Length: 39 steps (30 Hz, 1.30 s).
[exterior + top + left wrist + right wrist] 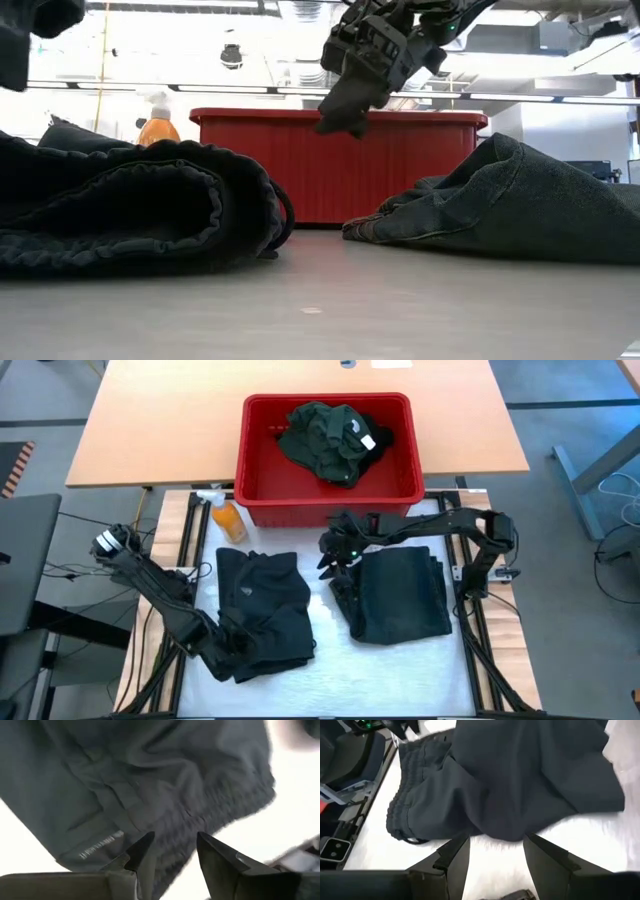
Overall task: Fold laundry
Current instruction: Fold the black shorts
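A rumpled black garment [265, 605] with an elastic waistband [215, 805] lies on the white table's left half. A folded dark garment [400, 595] lies flat on the right half. A green shirt [325, 435] with a white label is heaped in the red basket [255, 470]. My left gripper [175, 845] hovers open over the near left corner of the black garment [232, 645]. My right gripper [495, 845] hangs open in the air [345, 115] between the two garments, just past the folded one's far left corner, and faces the black garment.
An orange spray bottle [225, 515] stands at the table's far left, beside the basket. The basket's front wall [340, 165] closes off the far side. A bare white strip [325, 610] runs between the two garments. A wooden desk [150, 420] lies beyond.
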Each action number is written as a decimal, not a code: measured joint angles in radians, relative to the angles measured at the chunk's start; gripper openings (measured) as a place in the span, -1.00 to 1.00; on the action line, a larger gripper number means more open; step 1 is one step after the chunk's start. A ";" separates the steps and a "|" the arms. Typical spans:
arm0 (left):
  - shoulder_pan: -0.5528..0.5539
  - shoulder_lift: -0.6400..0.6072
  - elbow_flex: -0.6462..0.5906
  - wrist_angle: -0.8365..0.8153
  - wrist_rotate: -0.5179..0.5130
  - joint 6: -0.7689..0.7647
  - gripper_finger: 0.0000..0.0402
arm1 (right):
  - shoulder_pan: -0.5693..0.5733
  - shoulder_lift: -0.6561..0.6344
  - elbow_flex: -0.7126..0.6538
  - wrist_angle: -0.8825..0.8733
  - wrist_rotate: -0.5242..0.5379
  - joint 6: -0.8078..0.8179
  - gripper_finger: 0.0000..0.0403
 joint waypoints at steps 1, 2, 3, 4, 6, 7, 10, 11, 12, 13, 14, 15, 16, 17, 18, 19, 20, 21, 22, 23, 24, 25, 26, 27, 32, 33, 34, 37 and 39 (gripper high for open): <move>0.001 0.009 0.000 0.005 0.002 -0.007 -0.28 | -0.001 -0.001 0.000 -0.002 0.000 0.000 0.05; 0.001 0.018 0.000 0.010 0.006 -0.018 -0.24 | -0.001 -0.002 0.000 0.001 -0.001 0.000 0.05; 0.001 0.023 0.000 0.010 0.009 -0.026 -0.20 | -0.001 -0.002 0.000 0.003 0.000 0.000 0.05; 0.001 0.029 0.000 0.006 0.013 -0.029 -0.16 | -0.001 -0.002 0.000 0.000 0.000 0.000 0.05; 0.001 0.041 0.000 0.007 0.032 -0.030 -0.06 | -0.001 -0.002 0.000 -0.008 0.000 0.002 0.05; 0.001 0.047 -0.002 0.005 0.042 -0.030 -0.01 | -0.001 -0.002 0.000 -0.010 -0.001 0.002 0.05; 0.002 0.068 -0.003 -0.003 0.061 -0.029 0.13 | 0.006 -0.002 0.000 -0.023 -0.001 0.002 0.05; 0.003 0.076 -0.003 -0.005 0.074 -0.029 0.17 | 0.008 -0.002 0.000 -0.029 -0.001 0.002 0.05; 0.005 0.087 -0.003 -0.010 0.087 -0.029 0.20 | 0.009 -0.001 0.000 -0.032 -0.001 0.002 0.05; 0.007 0.100 -0.003 -0.013 0.100 -0.029 0.22 | 0.010 -0.001 0.000 -0.032 -0.001 0.003 0.05; 0.007 0.114 -0.003 -0.012 0.110 -0.030 0.24 | 0.012 -0.001 0.000 -0.031 -0.001 0.007 0.05; 0.008 0.128 -0.003 -0.009 0.113 -0.034 0.25 | 0.015 -0.001 0.000 -0.029 0.000 0.012 0.05; 0.009 0.142 -0.003 -0.002 0.114 -0.036 0.26 | 0.016 -0.001 0.000 -0.027 0.002 0.016 0.05; 0.011 0.155 -0.003 0.008 0.112 -0.037 0.26 | 0.015 -0.001 0.000 -0.027 0.002 0.018 0.05; 0.013 0.166 -0.003 0.019 0.103 -0.038 0.26 | 0.014 -0.001 0.000 -0.026 0.002 0.018 0.05; 0.014 0.174 -0.003 0.028 0.088 -0.038 0.26 | 0.015 -0.001 0.000 -0.023 0.003 0.018 0.05; 0.016 0.180 -0.003 0.036 0.068 -0.039 0.26 | 0.015 -0.001 0.000 -0.021 0.003 0.019 0.05; 0.019 0.184 -0.003 0.043 0.049 -0.039 0.26 | 0.015 -0.001 0.000 -0.021 0.003 0.020 0.05; 0.022 0.185 -0.003 0.045 0.033 -0.039 0.25 | 0.015 -0.001 0.000 -0.021 0.005 0.020 0.05; 0.025 0.185 -0.003 0.043 0.023 -0.038 0.25 | 0.015 -0.001 0.000 -0.020 0.013 0.023 0.05; 0.029 0.185 -0.003 0.041 0.017 -0.035 0.24 | 0.015 -0.001 0.000 -0.019 0.023 0.029 0.05; 0.031 0.185 -0.003 0.040 0.007 -0.026 0.23 | 0.015 -0.001 0.000 -0.016 0.028 0.034 0.05; 0.034 0.185 -0.003 0.039 -0.005 -0.023 0.22 | 0.015 0.000 0.000 -0.010 0.029 0.039 0.05; 0.036 0.185 -0.003 0.040 -0.018 -0.019 0.20 | 0.015 0.000 0.000 -0.002 0.031 0.043 0.05; 0.044 0.185 -0.020 0.066 -0.082 -0.030 0.05 | 0.018 0.000 0.000 0.025 0.031 0.063 0.05; 0.045 0.185 -0.028 0.078 -0.090 -0.036 0.01 | 0.019 0.000 0.000 0.025 0.031 0.068 0.05; 0.045 0.185 -0.036 0.094 -0.094 -0.038 -0.03 | 0.020 0.000 0.000 0.025 0.031 0.070 0.05; 0.051 0.185 -0.067 0.165 -0.105 -0.036 -0.14 | 0.024 0.000 0.000 0.024 0.031 0.070 0.05; 0.056 0.185 -0.093 0.222 -0.115 -0.037 -0.23 | 0.029 0.000 0.000 0.023 0.031 0.070 0.05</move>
